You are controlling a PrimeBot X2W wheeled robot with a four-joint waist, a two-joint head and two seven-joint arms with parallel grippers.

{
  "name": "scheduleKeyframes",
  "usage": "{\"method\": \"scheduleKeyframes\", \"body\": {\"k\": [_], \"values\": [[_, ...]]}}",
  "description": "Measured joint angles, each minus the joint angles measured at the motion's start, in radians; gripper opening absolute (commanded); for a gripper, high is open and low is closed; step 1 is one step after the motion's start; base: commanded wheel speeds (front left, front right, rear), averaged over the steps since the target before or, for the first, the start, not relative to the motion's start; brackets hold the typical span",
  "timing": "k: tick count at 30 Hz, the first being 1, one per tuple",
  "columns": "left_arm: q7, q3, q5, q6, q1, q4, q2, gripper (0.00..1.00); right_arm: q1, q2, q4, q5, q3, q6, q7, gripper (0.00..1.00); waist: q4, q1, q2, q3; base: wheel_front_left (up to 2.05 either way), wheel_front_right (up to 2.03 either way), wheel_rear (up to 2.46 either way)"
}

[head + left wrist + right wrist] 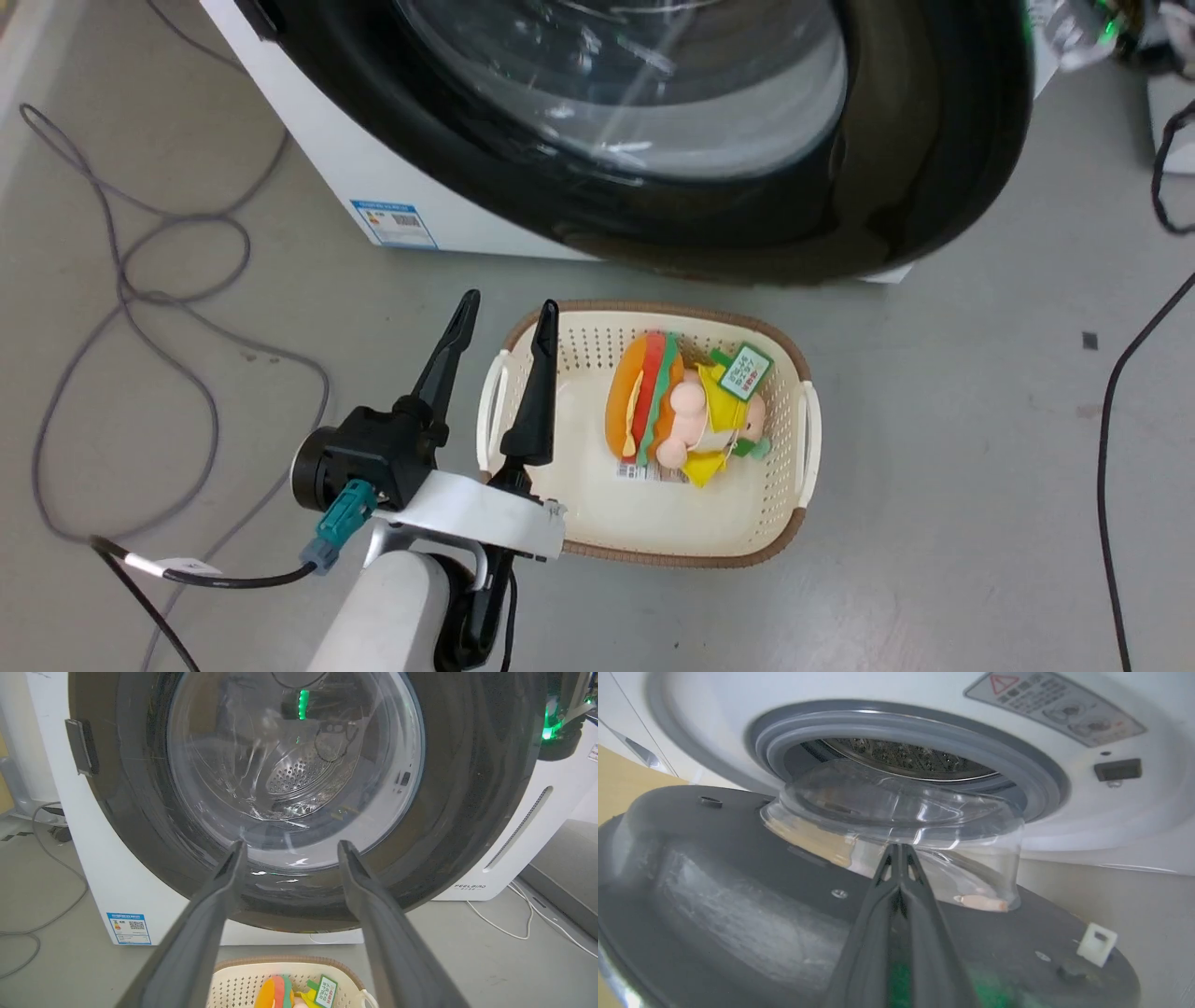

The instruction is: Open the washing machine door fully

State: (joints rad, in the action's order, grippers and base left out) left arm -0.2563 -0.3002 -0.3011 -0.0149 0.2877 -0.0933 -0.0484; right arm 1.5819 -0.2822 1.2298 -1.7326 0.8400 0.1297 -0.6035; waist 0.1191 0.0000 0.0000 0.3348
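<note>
Seen from the head, the left gripper (pixel 509 301) hangs spread wide beside the basket (pixel 795 357) on the floor under the black door (pixel 920 168), its wrist camera faces the door's glass, and the right gripper (pixel 897 847), pinched together, sits behind the half-open door, facing the washing machine (pixel 1111 812).

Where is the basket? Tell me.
Head view: the basket sits on the floor before the washing machine door, right of the left claw.

Glossy black washing machine door (pixel 896 177), clear glass centre
</note>
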Motion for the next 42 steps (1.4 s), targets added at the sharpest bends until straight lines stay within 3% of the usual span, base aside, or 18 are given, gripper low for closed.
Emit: {"method": "scheduleKeyframes", "body": {"k": [12, 22, 42], "values": [[0.000, 0.014, 0.018, 0.002, -0.045, -0.050, 0.000, 1.00, -0.195, -0.001, -0.085, -0.040, -0.005, 0.000, -0.102, 0.00, -0.008, -0.0001, 0.0000, -0.101, 0.00, 0.00, 0.00], [0.000, 0.031, 0.043, 0.011, -0.121, -0.094, 0.000, 1.00, -0.410, 0.007, -0.239, -0.083, -0.005, 0.000, -0.148, 0.00, -0.016, -0.0001, 0.0000, -0.208, 0.00, 0.00, 0.00], [0.000, 0.089, 0.105, 0.020, -0.188, -0.123, -0.001, 1.00, -0.632, 0.056, -0.510, -0.132, 0.041, 0.000, -0.133, 0.00, -0.003, -0.0001, 0.0000, -0.288, 0.00, 0.00, 0.00]]}}
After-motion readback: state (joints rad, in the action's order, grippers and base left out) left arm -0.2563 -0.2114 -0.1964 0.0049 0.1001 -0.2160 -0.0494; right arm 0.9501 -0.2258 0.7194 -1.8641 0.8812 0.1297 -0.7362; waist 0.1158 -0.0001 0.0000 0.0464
